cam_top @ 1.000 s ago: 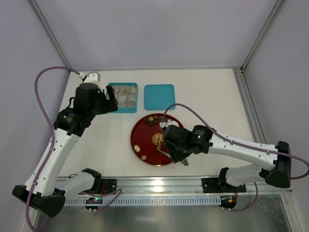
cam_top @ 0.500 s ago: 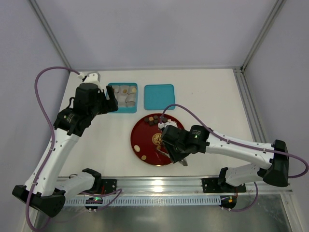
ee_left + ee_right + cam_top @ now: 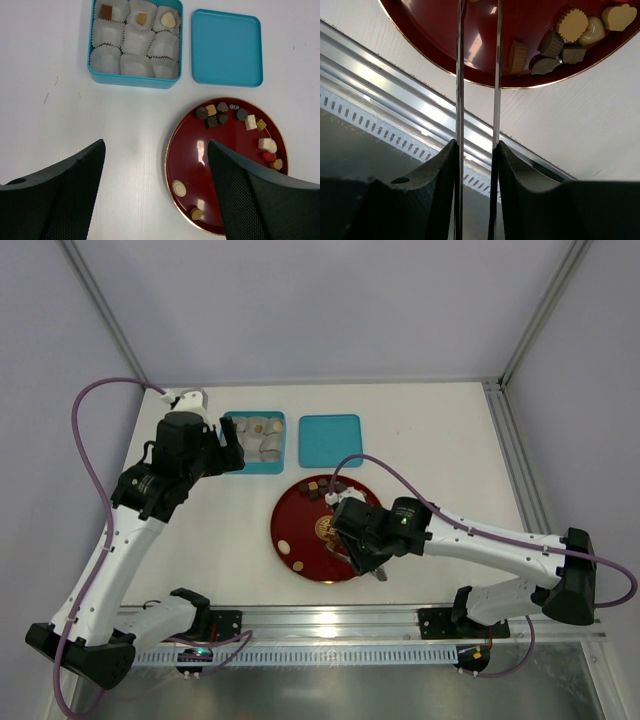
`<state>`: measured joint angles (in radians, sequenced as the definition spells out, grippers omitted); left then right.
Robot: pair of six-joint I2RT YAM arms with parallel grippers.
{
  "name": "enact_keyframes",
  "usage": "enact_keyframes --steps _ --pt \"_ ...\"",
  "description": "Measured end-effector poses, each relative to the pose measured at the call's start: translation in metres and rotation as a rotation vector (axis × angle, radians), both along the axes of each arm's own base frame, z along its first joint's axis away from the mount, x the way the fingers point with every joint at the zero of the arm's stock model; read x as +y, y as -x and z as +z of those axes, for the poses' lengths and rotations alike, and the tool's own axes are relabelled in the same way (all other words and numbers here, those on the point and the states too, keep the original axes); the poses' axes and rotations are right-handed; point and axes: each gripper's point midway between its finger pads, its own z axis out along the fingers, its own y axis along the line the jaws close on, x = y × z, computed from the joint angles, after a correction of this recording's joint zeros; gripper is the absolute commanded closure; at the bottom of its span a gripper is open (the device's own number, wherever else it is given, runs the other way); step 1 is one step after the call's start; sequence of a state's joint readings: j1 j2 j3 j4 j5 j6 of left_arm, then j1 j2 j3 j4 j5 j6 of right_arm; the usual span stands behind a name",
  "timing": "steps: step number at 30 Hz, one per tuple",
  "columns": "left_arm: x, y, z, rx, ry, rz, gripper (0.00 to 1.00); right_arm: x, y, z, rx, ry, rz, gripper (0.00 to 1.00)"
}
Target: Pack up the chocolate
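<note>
Pale lavender walls (image 3: 300, 310) and slanting aluminium posts (image 3: 100, 300) close in a white table (image 3: 440, 430). A metal rail (image 3: 330, 618) runs along the table's 6 o'clock edge.

There are two arms. The left gripper (image 3: 156, 150) hangs at the 9 o'clock side of the teal box, jaws spread wide with nothing between them. The right gripper (image 3: 342, 552) reaches over the red plate from 4 o'clock. Its two thin metal blades (image 3: 459, 75) run a narrow gap apart. Their tips are cut off in the right wrist view, so I cannot tell whether they hold anything.

One red plate (image 3: 200, 165) sits mid-table. One open teal box (image 3: 132, 82) lies at its 11 o'clock and one teal lid (image 3: 227, 47) at its 12 o'clock, near each other but apart.

The box holds nine white paper cups (image 3: 135, 42). Three cups in the 12 o'clock row each carry one piece of chocolate (image 3: 212, 121): dark brown, tan and cream.

The other pieces lie on the plate. About a dozen follow its rim from 11 to 3 o'clock, and two sit alone at 7 to 8 o'clock. About seven cluster at 2 o'clock of the blades, clear to one side.
</note>
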<state>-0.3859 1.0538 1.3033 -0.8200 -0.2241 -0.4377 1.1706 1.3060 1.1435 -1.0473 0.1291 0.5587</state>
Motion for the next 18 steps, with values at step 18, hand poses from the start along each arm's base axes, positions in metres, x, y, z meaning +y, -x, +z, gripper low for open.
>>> enact_keyframes --steps 18 --pt "0.0 0.0 0.0 0.0 0.0 0.0 0.19 0.03 -0.067 0.058 -0.133 -0.077 -0.064 0.64"
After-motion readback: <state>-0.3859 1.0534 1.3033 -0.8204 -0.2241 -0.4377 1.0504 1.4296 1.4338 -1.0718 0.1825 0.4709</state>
